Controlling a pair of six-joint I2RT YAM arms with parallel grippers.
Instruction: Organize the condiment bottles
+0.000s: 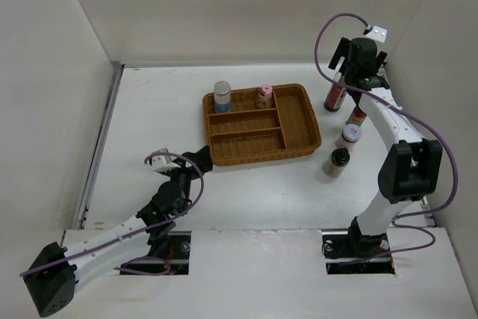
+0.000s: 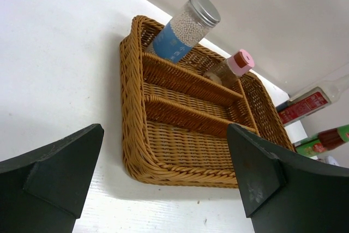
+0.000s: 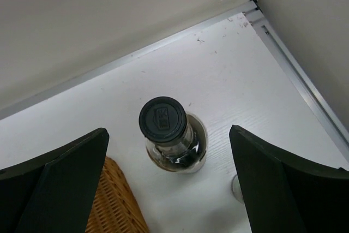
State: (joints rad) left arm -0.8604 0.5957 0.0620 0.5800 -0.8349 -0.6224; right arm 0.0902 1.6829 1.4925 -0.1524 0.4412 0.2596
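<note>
Our right jaws gape empty, centred over the dark-sauce bottle (image 3: 162, 119), presumably for a clean grip; left jaws, equally wide and empty, face the tray (image 2: 130, 107).

In the top view, the cap of the tall dark-sauce bottle (image 1: 335, 97) is hidden behind the right gripper (image 1: 361, 72). The red-and-green bottle (image 1: 358, 116) is half covered by the right arm (image 1: 388, 121). The words on the bottles are too small to be read.

In the left wrist view, both bottles are cut off by the right edge.

In the right wrist view, only a corner of the wicker tray (image 3: 114, 203) is shown. A small round thing (image 3: 236, 186) is mostly hidden behind a finger (image 3: 283, 189) — what it is cannot be told.
</note>
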